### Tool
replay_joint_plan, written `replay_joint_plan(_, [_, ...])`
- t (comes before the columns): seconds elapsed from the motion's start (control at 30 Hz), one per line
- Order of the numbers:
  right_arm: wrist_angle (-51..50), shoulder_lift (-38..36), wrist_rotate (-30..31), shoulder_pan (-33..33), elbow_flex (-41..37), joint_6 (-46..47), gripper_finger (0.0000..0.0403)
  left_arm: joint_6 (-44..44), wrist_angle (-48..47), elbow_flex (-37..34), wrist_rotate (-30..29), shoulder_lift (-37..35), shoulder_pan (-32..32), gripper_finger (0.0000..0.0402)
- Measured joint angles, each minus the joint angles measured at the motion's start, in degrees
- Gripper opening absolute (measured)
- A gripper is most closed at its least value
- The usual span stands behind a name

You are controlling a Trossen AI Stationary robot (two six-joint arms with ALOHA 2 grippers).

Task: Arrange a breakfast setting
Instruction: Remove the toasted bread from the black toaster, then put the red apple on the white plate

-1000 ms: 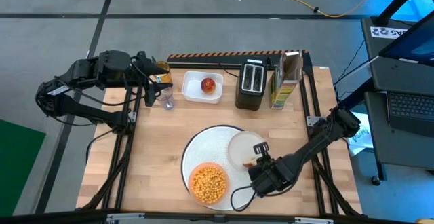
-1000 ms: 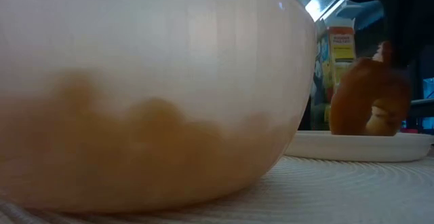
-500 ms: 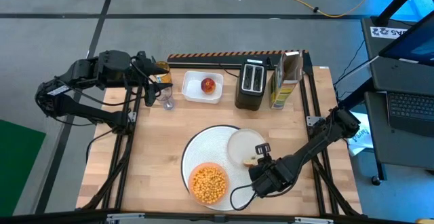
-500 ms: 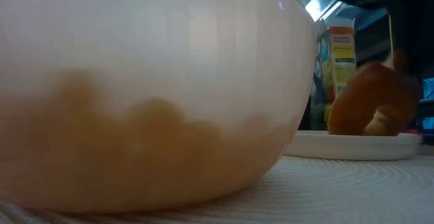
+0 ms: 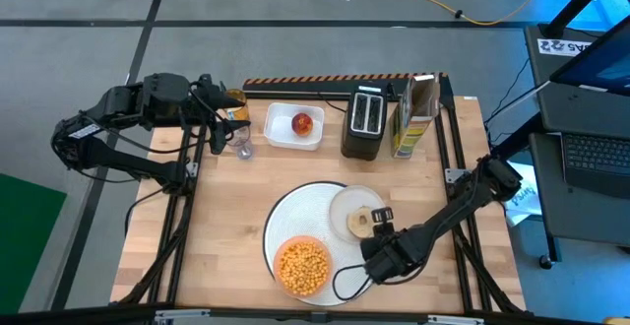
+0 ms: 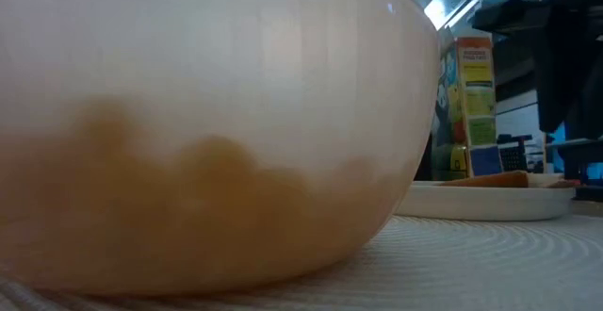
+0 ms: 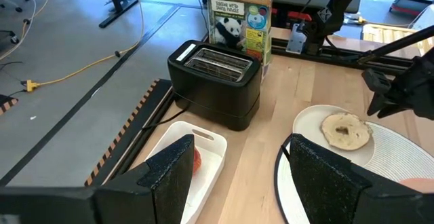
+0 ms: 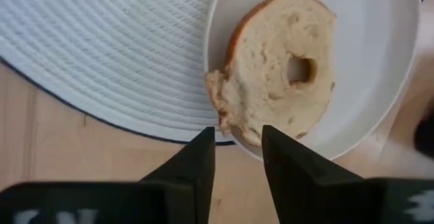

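High view: right arm low, fingers (image 5: pixel 375 224) parted (bagel (image 5: pixel 360 219) released) beside plate (image 5: pixel 345 207).

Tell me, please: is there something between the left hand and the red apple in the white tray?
Nothing visible stands between them. The left hand hangs open by the table's far left corner, and the red apple lies uncovered in the white tray beside it. The black toaster stands beyond the tray, off that path.

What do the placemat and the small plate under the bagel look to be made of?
The placemat looks woven, perhaps cord or plastic fibre: fine concentric ribs, matte white, dark edge. The small plate looks like smooth ceramic or melamine: pale, even, slightly glossy surface; which one cannot be told.
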Motion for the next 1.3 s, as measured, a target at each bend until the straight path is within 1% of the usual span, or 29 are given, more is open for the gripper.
replay_joint_plan(0.13, [-0.39, -1.03, -2.75, -1.49, 0.37, -0.04, 0.0117, 0.0, 0.0, 0.0, 0.01, 0.0, 0.0, 0.0228])
replay_joint_plan(0.2, [-0.35, -2.51, -2.93, -2.3, 2.0, -0.54, 0.0117, -0.01, 0.0, 0.0, 0.01, 0.0, 0.0, 0.0228])
replay_joint_plan(0.3, [2.62, -5.3, 0.74, -4.12, 5.19, -3.84, 0.0116, -0.01, 0.0, 0.0, 0.01, 0.0, 0.01, 0.0228])
replay_joint_plan(0.43, [13.9, -9.44, 8.84, -8.8, 6.58, -10.02, 0.0115, -0.01, 0.0, 0.0, 0.0, 0.0, 0.02, 0.0228])
replay_joint_plan(0.5, [19.38, -10.46, 9.4, -12.45, 6.62, -13.55, 0.0115, -0.01, 0.0, 0.0, 0.0, 0.0, 0.02, 0.0228])
replay_joint_plan(0.57, [24.12, -10.51, 6.89, -16.67, 6.58, -18.86, 0.0115, -0.02, 0.0, 0.0, 0.0, 0.0, 0.02, 0.0228])
replay_joint_plan(0.67, [33.58, -10.25, -0.23, -23.37, 6.49, -25.62, 0.0115, -0.02, 0.0, 0.0, 0.0, 0.0, 0.01, 0.0228])
replay_joint_plan(0.73, [42.36, -9.97, -6.22, -27.81, 6.51, -28.04, 0.0115, 0.0, 0.0, 0.0, 0.0, 0.0, 0.0, 0.0228])
replay_joint_plan(0.8, [49.5, -9.9, -10.65, -31.83, 6.51, -29.41, 0.0115, -0.02, 0.0, 0.0, 0.0, 0.0, 0.0, 0.0228])
replay_joint_plan(0.87, [55.56, -9.9, -13.23, -35.46, 6.51, -31.09, 0.0115, -0.01, 0.0, 0.0, 0.0, 0.0, 0.01, 0.0228])
replay_joint_plan(0.93, [59.45, -9.92, -16.54, -38.94, 6.54, -36.44, 0.0115, 0.0, 0.0, 0.0, 0.0, 0.0, 0.0, 0.0228])
replay_joint_plan(0.97, [61.13, -9.9, -18.9, -40.69, 6.54, -38.92, 0.0115, -0.01, 0.0, 0.0, 0.0, 0.0, 0.0, 0.0228])
replay_joint_plan(1.03, [63.1, -9.9, -22.79, -43.94, 6.54, -40.81, 0.0115, -0.02, 0.0, 0.0, 0.0, 0.0, 0.02, 0.0228])
replay_joint_plan(1.13, [61.45, -9.92, -25.31, -47.99, 6.6, -41.18, 0.0119, -0.02, 0.0, 0.0, 0.0, 0.0, 0.02, 0.0228])
replay_joint_plan(1.2, [60.07, -9.81, -27.65, -50.28, 6.56, -42.26, 0.013, 0.0, 0.0, 0.0, 0.0, 0.0, 0.02, 0.0228])
replay_joint_plan(1.23, [59.99, -9.81, -28.08, -51.14, 6.52, -42.58, 0.0138, 0.0, 0.0, 0.0, 0.0, 0.0, 0.02, 0.0228])
replay_joint_plan(1.3, [61.04, -9.84, -27.08, -52.17, 6.53, -43.39, 0.0157, 0.0, 0.0, 0.0, 0.0, 0.0, 0.01, 0.0228])
